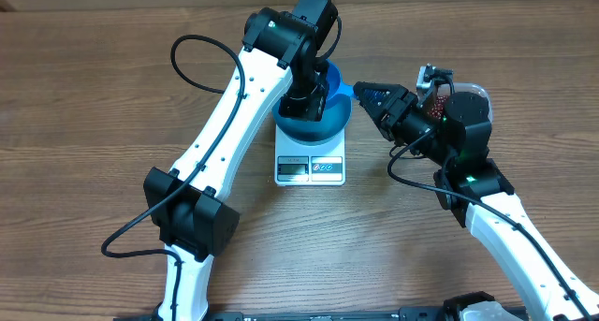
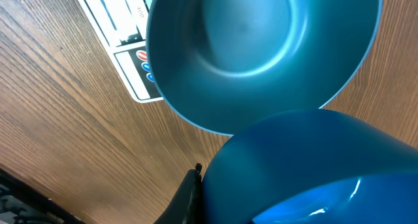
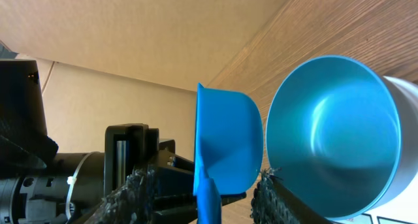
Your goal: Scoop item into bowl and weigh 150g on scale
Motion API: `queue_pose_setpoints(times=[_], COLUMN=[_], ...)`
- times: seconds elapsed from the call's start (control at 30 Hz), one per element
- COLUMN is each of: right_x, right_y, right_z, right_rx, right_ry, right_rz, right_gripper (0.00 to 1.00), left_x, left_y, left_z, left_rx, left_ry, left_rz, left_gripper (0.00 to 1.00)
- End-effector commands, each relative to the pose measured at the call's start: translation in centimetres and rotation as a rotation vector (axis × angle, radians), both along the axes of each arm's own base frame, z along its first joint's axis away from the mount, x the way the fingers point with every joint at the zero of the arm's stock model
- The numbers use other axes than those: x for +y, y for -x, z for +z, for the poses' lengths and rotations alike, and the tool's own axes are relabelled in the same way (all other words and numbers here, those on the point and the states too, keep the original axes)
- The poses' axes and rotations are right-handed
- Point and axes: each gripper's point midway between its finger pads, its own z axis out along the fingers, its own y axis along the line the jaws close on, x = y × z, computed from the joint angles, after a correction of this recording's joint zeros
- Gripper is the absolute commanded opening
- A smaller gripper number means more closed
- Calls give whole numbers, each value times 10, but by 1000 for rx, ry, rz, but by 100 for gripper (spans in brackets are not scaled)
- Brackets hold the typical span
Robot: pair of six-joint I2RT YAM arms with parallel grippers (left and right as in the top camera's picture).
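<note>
The light blue bowl stands empty on the white scale; it also shows in the left wrist view and the right wrist view. A small blue scoop hangs over the bowl's right rim. My left gripper is shut on the scoop, with one dark finger pressed against it. My right gripper points left at the scoop. Its jaws straddle the scoop's handle with gaps on both sides. Dark red-brown beans show in the tub behind the right arm.
The clear tub sits at the right, partly covered by the right arm. The scale's display and buttons face the table's front edge. Bare wooden tabletop surrounds the scale. A cardboard wall stands behind the table.
</note>
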Motion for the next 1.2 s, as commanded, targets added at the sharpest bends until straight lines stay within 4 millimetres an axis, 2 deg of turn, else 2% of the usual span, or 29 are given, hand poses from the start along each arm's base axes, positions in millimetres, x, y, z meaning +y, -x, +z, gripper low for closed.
queue_pose_setpoints(times=[0.0,0.17,0.27,0.63,0.87,1.17], right_x=[1,0,0,0,0,0], right_y=[-3,-3,-3,-3,-3,-2], right_z=[12,11,11,11,8,6], right_rx=[-44,-43,-43,-41,-31,-20], right_ry=[10,11,11,12,14,17], right_rz=[-4,-10,-10,-9,-9,-9], right_gripper=[49,31,24,22,11,8], left_x=[-5,-8,-8,-8,-5,-6], left_y=[4,7,6,6,3,3], left_z=[26,26,26,26,25,26], left_rx=[-53,-53,-57,-63,-81,-88], left_ry=[38,36,32,27,8,8], left_rz=[-6,-15,-15,-28,-38,-50], left_gripper=[4,4,4,4,4,4])
